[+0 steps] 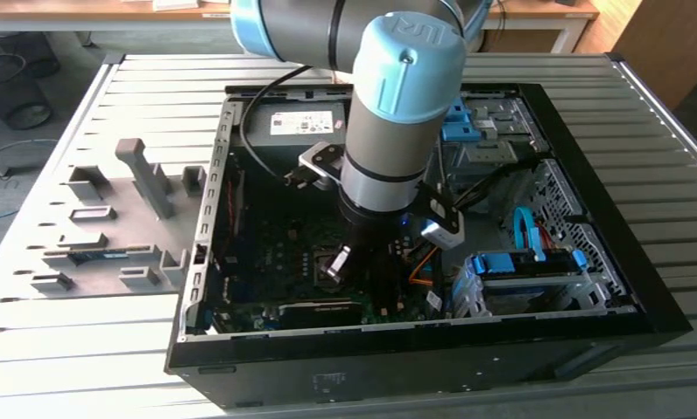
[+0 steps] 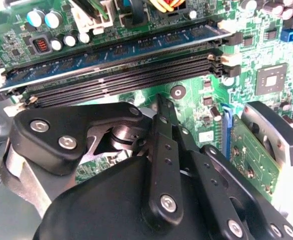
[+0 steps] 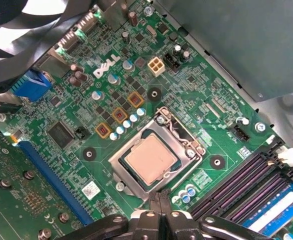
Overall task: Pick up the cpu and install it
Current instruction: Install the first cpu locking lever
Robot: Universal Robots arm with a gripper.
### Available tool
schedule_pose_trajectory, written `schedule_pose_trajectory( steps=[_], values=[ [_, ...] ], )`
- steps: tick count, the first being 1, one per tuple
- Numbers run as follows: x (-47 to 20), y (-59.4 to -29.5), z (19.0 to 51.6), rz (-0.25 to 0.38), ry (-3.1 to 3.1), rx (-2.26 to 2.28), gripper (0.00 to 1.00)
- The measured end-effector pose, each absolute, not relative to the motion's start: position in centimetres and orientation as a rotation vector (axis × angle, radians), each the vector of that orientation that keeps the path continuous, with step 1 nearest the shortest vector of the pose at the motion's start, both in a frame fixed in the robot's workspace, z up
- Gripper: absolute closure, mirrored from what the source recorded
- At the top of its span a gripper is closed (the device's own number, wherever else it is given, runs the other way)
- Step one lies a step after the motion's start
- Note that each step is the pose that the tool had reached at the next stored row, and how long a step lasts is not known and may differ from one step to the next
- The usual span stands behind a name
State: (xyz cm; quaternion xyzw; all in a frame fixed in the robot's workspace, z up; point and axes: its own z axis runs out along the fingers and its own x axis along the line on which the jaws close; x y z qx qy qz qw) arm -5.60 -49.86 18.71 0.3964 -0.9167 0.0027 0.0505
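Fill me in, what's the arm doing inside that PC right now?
The arm reaches down into the open computer case, with its gripper just above the motherboard. In the first wrist view the jaws are closed together and hold nothing. The cpu already sits in its socket right beside the jaw tips, and the memory slots lie nearby.

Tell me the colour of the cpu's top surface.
The cpu top is pale pinkish-beige, seen best in the first wrist view.
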Motion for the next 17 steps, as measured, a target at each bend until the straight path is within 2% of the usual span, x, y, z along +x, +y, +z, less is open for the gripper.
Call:
schedule_pose_trajectory(
  steps=[9, 17],
  values=[
    [-5.5, -49.8, 18.6, 0.006, -2.792, 1.208, 0.9],
    [-5.5, -49.9, 21.7, 0.008, -2.791, 1.208, 0.9]
  ],
)
